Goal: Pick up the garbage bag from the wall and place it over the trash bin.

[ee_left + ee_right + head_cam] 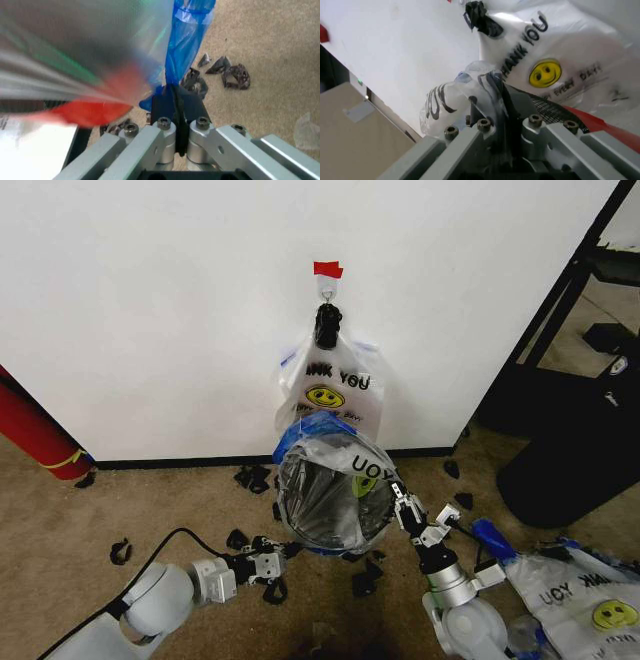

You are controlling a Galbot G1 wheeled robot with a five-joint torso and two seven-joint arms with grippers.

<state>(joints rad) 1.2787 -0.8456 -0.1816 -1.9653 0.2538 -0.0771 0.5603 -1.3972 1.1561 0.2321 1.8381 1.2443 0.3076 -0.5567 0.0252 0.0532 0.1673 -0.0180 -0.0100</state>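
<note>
Garbage bag (335, 480): thin translucent plastic, glossy, crinkled, over the trash bin (325, 510). Wall (150, 310): matt white, smooth. Floor (150, 510): rough tan carpet. Both grippers' linkages: brushed silver metal, black matt jaws.

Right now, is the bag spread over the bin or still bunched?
Spread: the garbage bag is stretched across the trash bin mouth, each end effector, left and right, pinching an edge.

Head view high facing wall (150, 300), wrist views close, sharing garbage bag (335, 480)
</note>
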